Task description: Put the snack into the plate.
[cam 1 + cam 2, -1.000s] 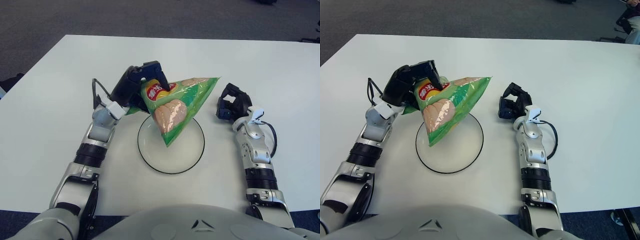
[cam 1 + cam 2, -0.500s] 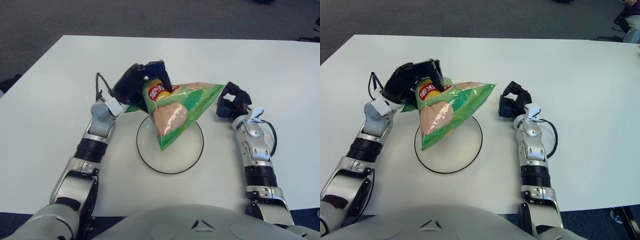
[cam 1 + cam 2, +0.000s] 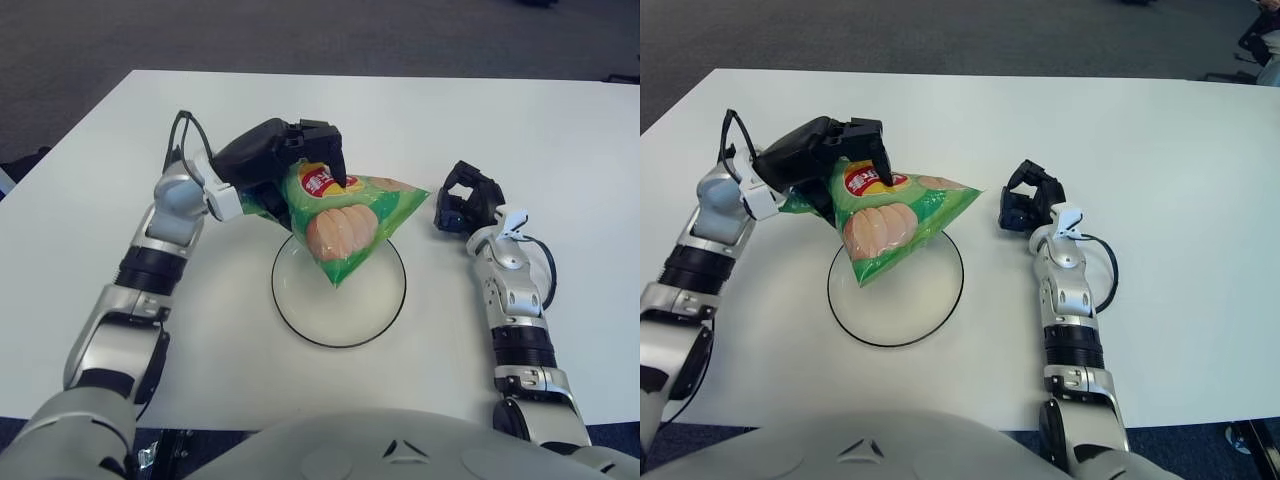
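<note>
A round clear plate (image 3: 300, 322) with a dark rim is seen on a white table (image 3: 90, 200); it is taken here as the mark for every place. A green snack bag (image 3: 350, 222) is held up over the far part of the plate; its pointed bottom corner hangs down above the plate, and whether that corner touches the plate cannot be told; one wide corner of the bag sticks out past the right side of the plate, and its other end is tucked under the hand, past the far left edge of the plate. The bag is gripped at its top by the left hand (image 3: 285, 160); the black fingers (image 3: 330, 160) are curled tight over the red label on the bag; this hand is found above the far left edge of the plate, and its arm runs back along the left of the plate.

The right hand (image 3: 467, 201) is seen to the right of the plate, well apart from it; its dark fingers are curled in, and nothing is held in them; the wide corner of the bag is pointed toward this hand, but the two are not touching. A black cable (image 3: 545, 275) is looped beside the right wrist, farther right of the plate.
</note>
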